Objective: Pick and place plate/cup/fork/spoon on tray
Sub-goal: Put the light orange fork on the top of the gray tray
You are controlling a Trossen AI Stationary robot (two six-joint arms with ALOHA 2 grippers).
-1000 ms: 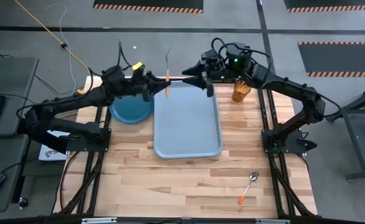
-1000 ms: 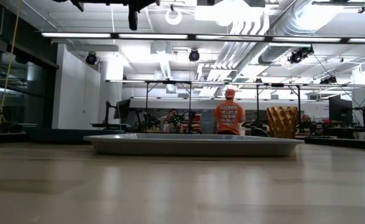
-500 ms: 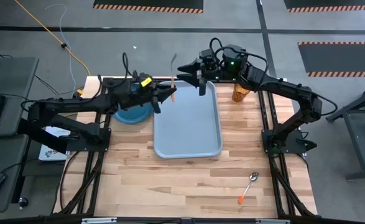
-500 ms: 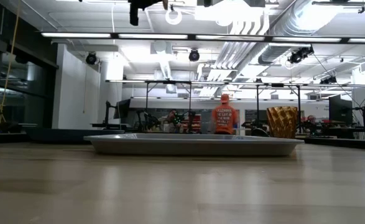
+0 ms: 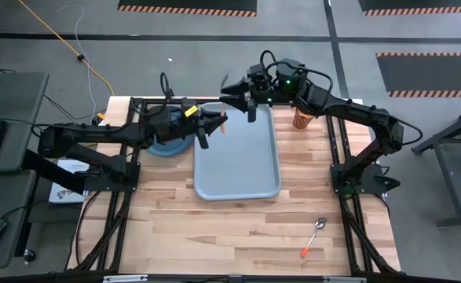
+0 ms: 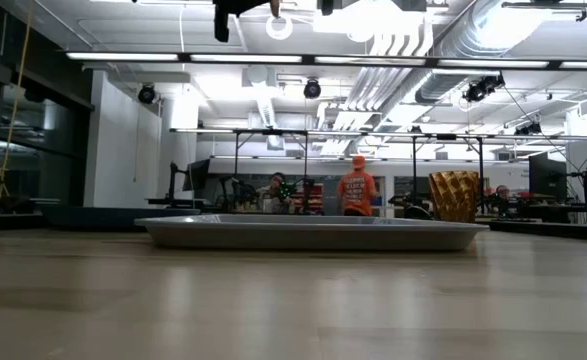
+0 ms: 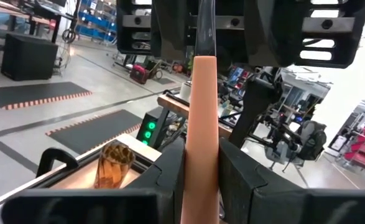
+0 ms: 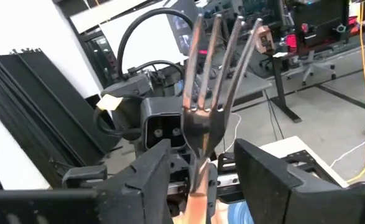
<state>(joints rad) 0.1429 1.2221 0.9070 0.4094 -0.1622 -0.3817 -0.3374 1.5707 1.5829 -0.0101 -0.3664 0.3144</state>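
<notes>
The fork (image 5: 224,102), with silver tines and a salmon handle, is held high over the far left corner of the grey-blue tray (image 5: 238,161). My left gripper (image 5: 217,123) is shut on its handle. My right gripper (image 5: 236,96) is open. Its fingers (image 8: 154,174) stand on either side of the fork's metal neck (image 8: 198,140), with a gap on each side. The teal plate (image 5: 167,144) lies left of the tray, partly under my left arm. The amber cup (image 5: 303,116) stands right of the tray. The spoon (image 5: 315,236) lies near the table's front right. My left gripper pinches the fork's salmon handle (image 7: 201,134) between its two fingers, near the handle's middle. The fingers come from the table's left and lie across the handle. The fork is lifted clear, and its tines (image 8: 216,56) point away toward the far edge and upward.
The low view shows the tray (image 6: 313,232) flat on the wooden table and the cup (image 6: 455,195) behind it. A person in an orange shirt (image 6: 357,192) stands in the room beyond the table. Bare wood lies in front of the tray.
My left gripper has carried the fork slightly toward the table's right, still over the tray's far left corner. My right gripper has shifted left and toward the far edge and now stands around the fork's neck. The fork has stayed lifted.
</notes>
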